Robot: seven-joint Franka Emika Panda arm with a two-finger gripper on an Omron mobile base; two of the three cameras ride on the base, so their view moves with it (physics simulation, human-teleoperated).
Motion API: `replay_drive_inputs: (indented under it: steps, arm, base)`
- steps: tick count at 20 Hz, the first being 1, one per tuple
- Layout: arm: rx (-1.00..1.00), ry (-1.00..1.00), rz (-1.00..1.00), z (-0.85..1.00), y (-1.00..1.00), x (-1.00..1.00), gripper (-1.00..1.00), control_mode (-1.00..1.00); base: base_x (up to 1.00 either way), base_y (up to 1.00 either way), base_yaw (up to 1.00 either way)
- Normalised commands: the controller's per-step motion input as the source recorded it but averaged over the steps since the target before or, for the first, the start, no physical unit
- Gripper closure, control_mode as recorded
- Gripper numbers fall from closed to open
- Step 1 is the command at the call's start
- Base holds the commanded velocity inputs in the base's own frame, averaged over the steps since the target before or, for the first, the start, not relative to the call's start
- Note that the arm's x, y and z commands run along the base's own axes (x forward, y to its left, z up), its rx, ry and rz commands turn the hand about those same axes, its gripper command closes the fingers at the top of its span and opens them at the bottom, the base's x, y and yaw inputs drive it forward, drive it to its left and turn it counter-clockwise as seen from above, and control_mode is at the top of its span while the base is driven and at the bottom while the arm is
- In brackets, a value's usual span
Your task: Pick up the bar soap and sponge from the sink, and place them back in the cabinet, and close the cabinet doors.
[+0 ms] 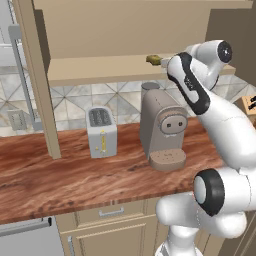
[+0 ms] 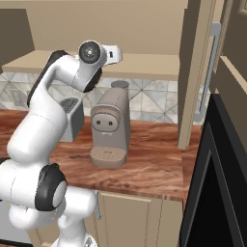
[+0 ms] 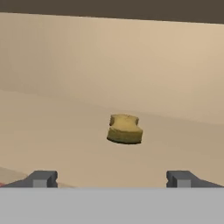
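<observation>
Your gripper (image 3: 112, 178) is wide open, holding nothing. The sponge (image 3: 125, 129) sits on the cabinet (image 1: 100, 70) shelf at twelve o'clock. I think you fetch the soap next.

You are looking at rendered home kitchen. Evidence: reddish wood-grain table (image 1: 60, 175) running along wall; patterned grey tile backsplash (image 1: 75, 102) behind it. White two-slot toaster (image 1: 102, 132) and beige coffee machine (image 1: 162, 132) standing on table, near each other. Tan wall cabinet (image 1: 120, 35) above, door (image 1: 37, 75) swung open, inner shelf (image 1: 100, 70) exposed. Beige drawers (image 1: 110, 212) below table. Note dark appliance front (image 2: 212, 193) at right of right base view.
</observation>
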Motion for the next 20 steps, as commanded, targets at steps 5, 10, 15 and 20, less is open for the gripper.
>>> replay_drive_inputs:
  steps: [5,10,15,20]
  arm:
    - [-0.02,0.10,-0.13,0.27,0.00,-0.82,-1.00,-1.00]
    - [0.00,0.16,-0.10,0.09,-0.01,-0.98,-1.00,-1.00]
    - [0.00,0.18,-0.02,0.00,0.00,-0.99,-1.00,-1.00]
    - [0.00,0.25,-0.04,0.07,0.00,-0.82,-1.00,-1.00]
  base:
    - [0.00,0.00,0.00]
    - [0.00,0.00,0.00]
    - [0.00,0.00,0.00]
    - [0.00,0.00,0.00]
